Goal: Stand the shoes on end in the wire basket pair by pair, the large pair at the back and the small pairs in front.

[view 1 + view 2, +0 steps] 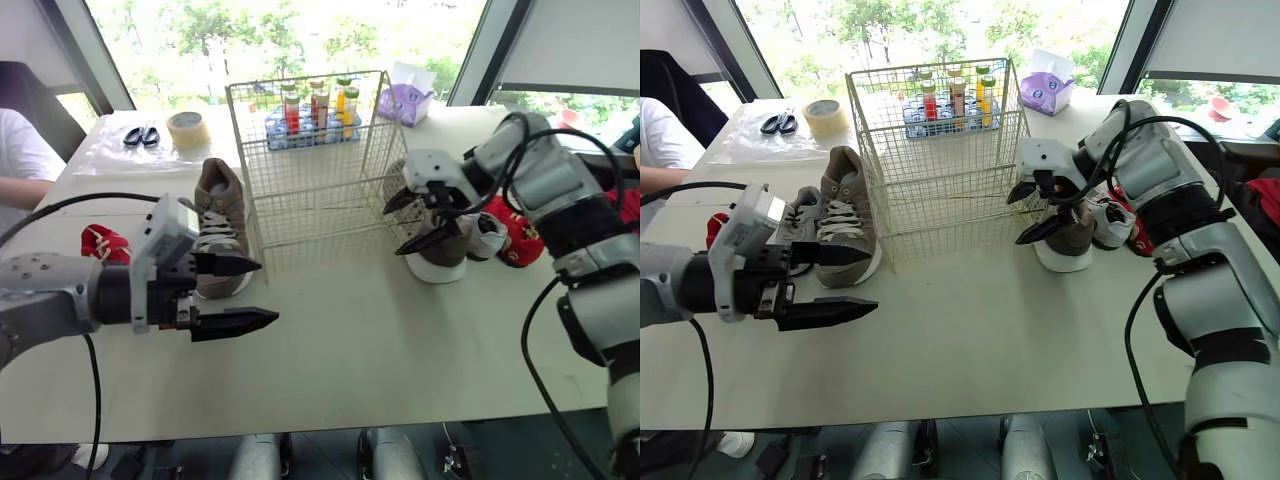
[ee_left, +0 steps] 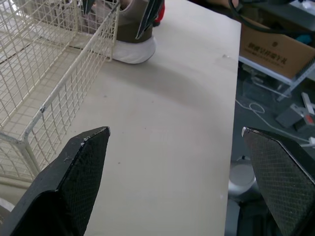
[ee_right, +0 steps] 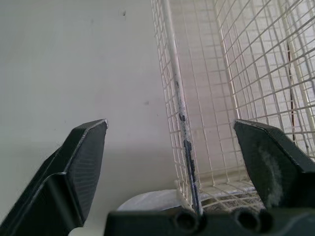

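Fingers (image 3: 74,167) of the right gripper (image 1: 400,228) stand wide apart. It hangs over the heel end of a taupe sneaker with a white sole (image 1: 445,250), which stands on the table just beside the right wall of the cream wire basket (image 1: 320,200). Whether a fingertip touches that shoe cannot be told. The right wrist view adds that a corner wire of the basket runs up between the two fingers, with the white sole low beneath them.

Just past that sneaker lie a small white shoe (image 1: 488,235) and a small red shoe (image 1: 515,235), near the table's right edge.

The left gripper (image 1: 265,292) is also spread open and empty, over the pale table top (image 1: 350,350), in front of a second taupe sneaker with white laces (image 1: 220,215) beside the basket's left wall. A small red shoe with white trim (image 1: 105,243) lies further left. The left wrist view looks along the basket's front wall to the far sneaker, and past the table's edge to a brown cardboard box (image 2: 275,49) on a low rack.

A broad bare strip of table runs between the basket's front and the near edge. Behind the basket stand a blue rack of bottles (image 1: 315,115), a purple tissue pack (image 1: 405,100), a tape roll (image 1: 187,130) and black scissors (image 1: 142,135).
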Robot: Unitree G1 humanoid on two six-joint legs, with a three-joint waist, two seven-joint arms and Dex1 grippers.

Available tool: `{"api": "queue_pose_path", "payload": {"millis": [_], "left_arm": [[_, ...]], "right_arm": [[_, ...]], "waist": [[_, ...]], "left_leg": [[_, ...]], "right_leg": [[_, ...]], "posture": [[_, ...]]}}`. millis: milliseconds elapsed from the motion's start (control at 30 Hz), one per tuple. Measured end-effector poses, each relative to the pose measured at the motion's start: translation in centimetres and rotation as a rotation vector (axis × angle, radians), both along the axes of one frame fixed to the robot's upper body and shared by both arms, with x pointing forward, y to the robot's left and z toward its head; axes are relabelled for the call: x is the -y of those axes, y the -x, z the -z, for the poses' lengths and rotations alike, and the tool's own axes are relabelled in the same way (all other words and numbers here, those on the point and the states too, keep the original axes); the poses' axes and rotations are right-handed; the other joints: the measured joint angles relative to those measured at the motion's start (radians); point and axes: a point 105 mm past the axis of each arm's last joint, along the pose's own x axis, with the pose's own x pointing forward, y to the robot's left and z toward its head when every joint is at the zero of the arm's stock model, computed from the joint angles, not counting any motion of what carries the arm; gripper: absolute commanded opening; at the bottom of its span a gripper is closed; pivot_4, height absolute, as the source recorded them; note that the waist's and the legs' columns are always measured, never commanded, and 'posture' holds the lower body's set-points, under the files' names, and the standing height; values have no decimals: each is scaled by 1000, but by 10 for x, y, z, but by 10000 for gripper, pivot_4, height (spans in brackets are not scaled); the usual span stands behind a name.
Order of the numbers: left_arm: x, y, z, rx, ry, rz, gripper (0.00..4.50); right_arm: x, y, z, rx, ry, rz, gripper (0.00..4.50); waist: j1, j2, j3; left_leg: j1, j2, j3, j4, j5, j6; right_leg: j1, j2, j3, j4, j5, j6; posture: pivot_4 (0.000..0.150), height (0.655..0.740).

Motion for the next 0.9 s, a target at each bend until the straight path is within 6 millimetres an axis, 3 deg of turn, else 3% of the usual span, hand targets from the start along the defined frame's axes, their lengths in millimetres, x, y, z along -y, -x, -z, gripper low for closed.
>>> {"api": "queue_pose_path", "payload": {"millis": [167, 233, 533, 667, 900], "left_arm": [[-7, 1, 8, -37, 2, -31, 45000], [-10, 1, 9, -41, 2, -39, 45000], [-14, 3, 21, -56, 27, -57, 45000], [-19, 2, 19, -41, 30, -61, 45000], [-25, 0, 18, -20, 29, -71, 45000]], "right_arm": [[0, -2, 5, 21, 44, -28, 5507], [0, -3, 5, 28, 49, -32, 379], [-10, -1, -3, 20, 14, -4, 379], [-18, 13, -8, -5, -14, 10, 379], [-24, 41, 1, -36, -18, 33, 379]], "waist": [[-1, 0, 0], [0, 0, 0], [0, 1, 0], [4, 1, 0], [1, 1, 0]], "left_leg": [[0, 0, 0, 0, 0, 0], [0, 0, 0, 0, 0, -1], [0, 0, 0, 3, 1, -1], [0, 1, 0, 3, 0, -1], [0, 1, 0, 3, 0, -1]], "right_leg": [[-1, 0, 0, 2, 0, 0], [-1, 0, 0, 2, 0, 0], [-3, -1, 0, 8, -1, -1], [-3, -1, 0, 9, -1, -1], [-4, -1, 0, 9, -1, -1]], "posture": [[1500, 6675], [1500, 6675], [1500, 6675], [1500, 6675], [1500, 6675]]}}
